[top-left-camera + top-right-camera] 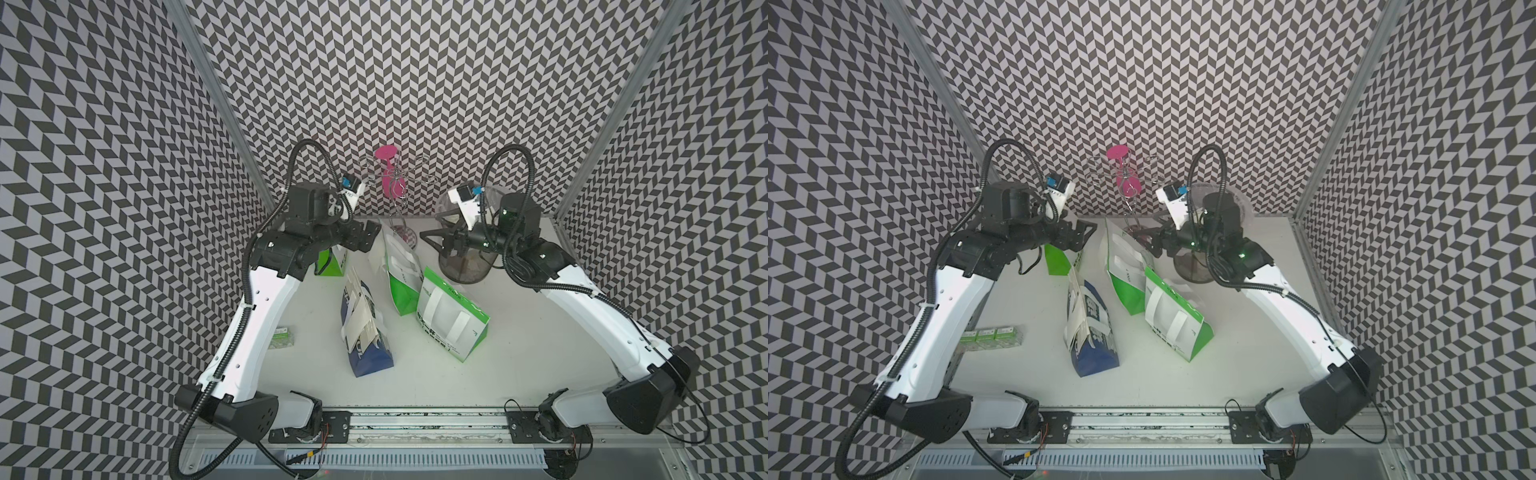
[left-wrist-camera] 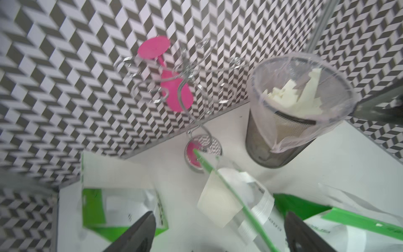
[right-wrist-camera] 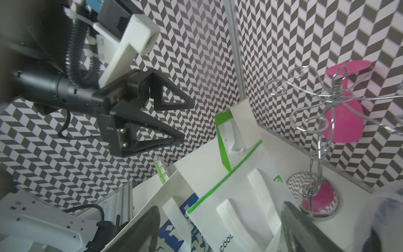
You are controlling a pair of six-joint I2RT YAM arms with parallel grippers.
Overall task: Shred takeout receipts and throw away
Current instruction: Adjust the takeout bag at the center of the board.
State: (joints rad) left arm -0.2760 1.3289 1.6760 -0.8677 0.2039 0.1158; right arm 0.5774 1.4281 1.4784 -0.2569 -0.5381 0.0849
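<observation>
1. I am working over a white tabletop point(image 1: 519, 353), with chevron-papered walls point(image 1: 415, 83) closing in three sides.
2. A metal rail point(image 1: 415, 419) is running along the front edge, carrying both my arm bases.
3. I am holding my left claw point(image 3: 188, 121) spread wide and empty above the back green-and-white bag point(image 1: 330, 264).
4. I am holding my right claw point(image 1: 432, 227) spread wide too, gripping nothing, just beside the mesh wastebasket point(image 2: 261, 139).
5. Torn receipt pieces point(image 2: 294, 96) are lying inside the wastebasket's clear liner.
6. One cream receipt slip point(image 2: 218, 203) is sitting at the mouth of the middle green-and-white bag point(image 1: 401, 274), and a faintly printed slip point(image 3: 246, 126) is standing in the back bag.
7. A wire glass rack point(image 1: 399, 199) is standing against the back wall with a pink goblet point(image 1: 388, 174) hanging upside down on it.
8. A blue-and-cream bag point(image 1: 365, 332) is lying mid-table, and small green-labelled boxes point(image 1: 992, 334) are lying near my left arm.
</observation>
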